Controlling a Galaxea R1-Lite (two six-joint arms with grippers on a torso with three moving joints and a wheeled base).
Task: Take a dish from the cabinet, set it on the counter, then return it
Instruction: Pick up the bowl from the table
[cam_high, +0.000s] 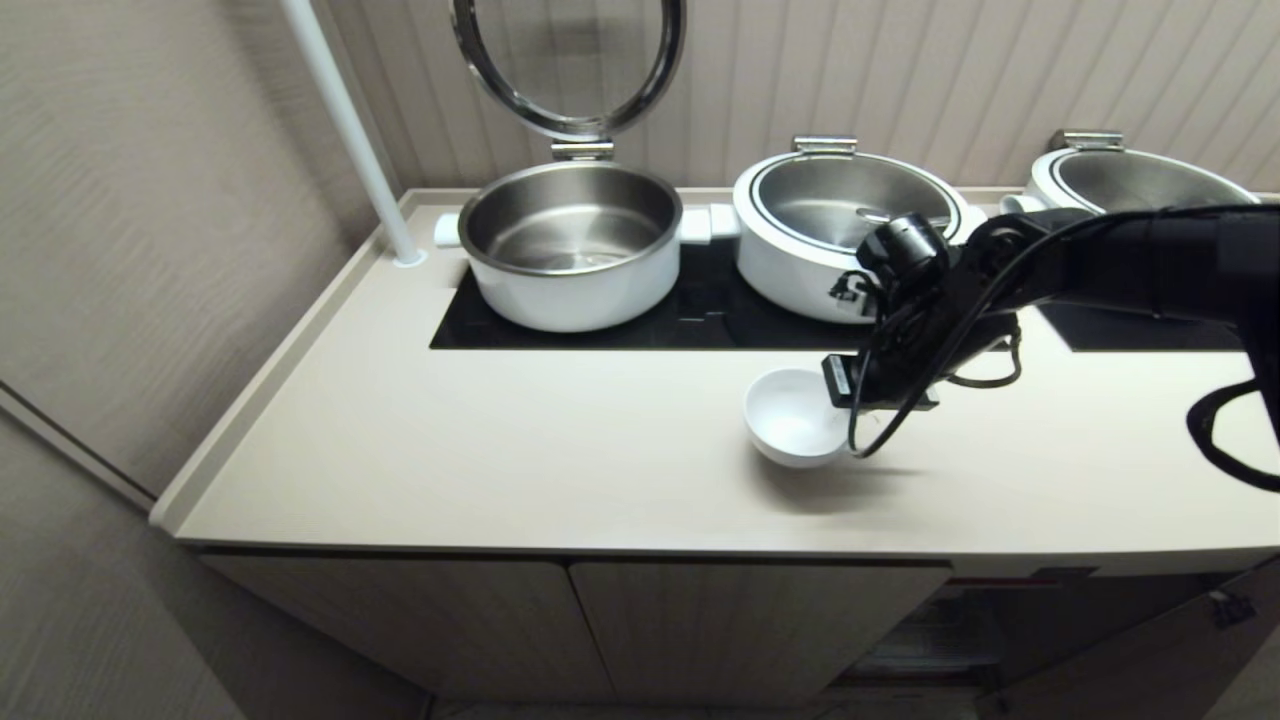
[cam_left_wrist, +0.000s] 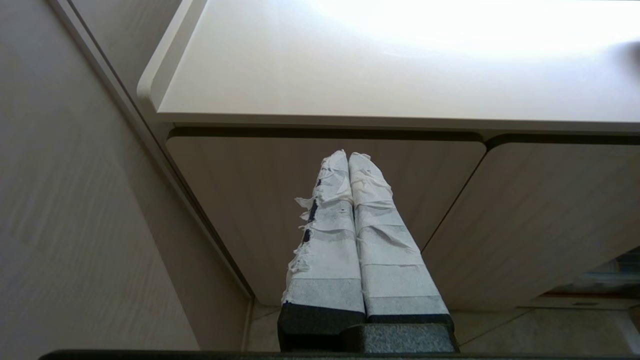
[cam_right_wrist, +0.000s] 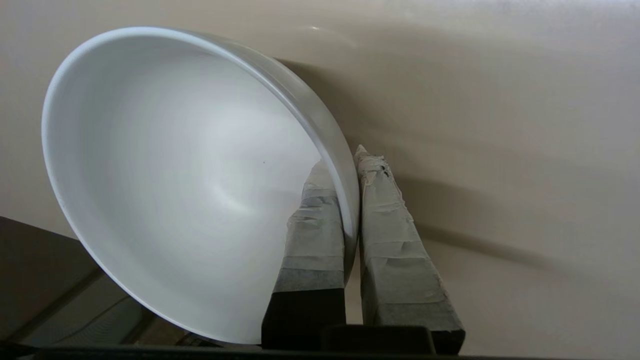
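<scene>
Counter (cam_high: 500, 470): the dish (cam_high: 795, 418) is held just above it, in front of its black cooktop panel (cam_high: 700, 310). Right gripper (cam_right_wrist: 350, 165): jaws clamped on the dish rim. Left gripper (cam_left_wrist: 348, 157): below the counter's edge, jaws pressed together, empty.

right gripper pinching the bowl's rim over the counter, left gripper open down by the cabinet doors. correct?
One error: the left gripper is shut, its taped fingers pressed together in front of the cabinet doors, as the left wrist view shows. The rest holds: the right gripper pinches the rim of the bowl over the counter.
</scene>
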